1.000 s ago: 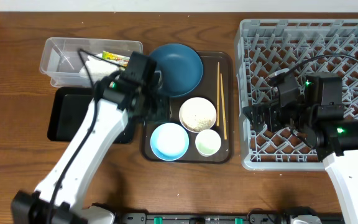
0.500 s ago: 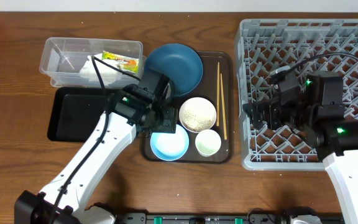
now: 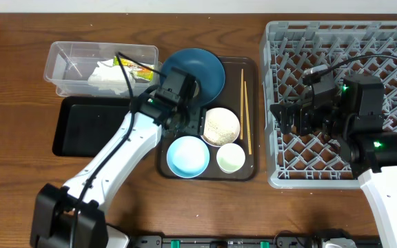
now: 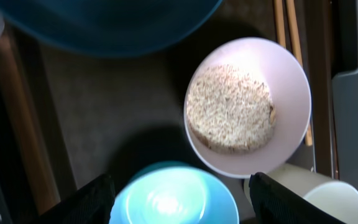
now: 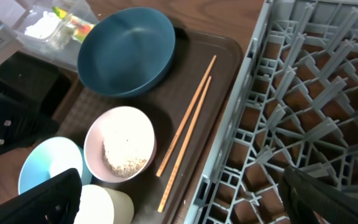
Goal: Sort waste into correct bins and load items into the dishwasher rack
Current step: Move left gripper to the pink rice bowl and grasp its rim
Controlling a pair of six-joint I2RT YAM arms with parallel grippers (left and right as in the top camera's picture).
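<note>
The left end effector (image 4: 182, 186) hovers with its fingers apart over the dark brown serving tray (image 3: 252, 165), between the small pale bowl of white rice scraps (image 4: 229, 107) and the small bowl with a light blue inside (image 4: 166, 202). The likely trouble is a pinch on the rice bowl's thin rim: a shallow or off-centre hold could tip it and scatter rice on the wooden counter (image 3: 19, 179) short of the flat black tray (image 3: 81, 131). The small white cup (image 4: 331, 199) and thin wooden chopsticks (image 4: 288, 25) sit close enough to get knocked. The right end effector (image 3: 284, 121) waits, fingers apart and empty, above the grey plastic dishwasher rack (image 3: 364, 41).
</note>
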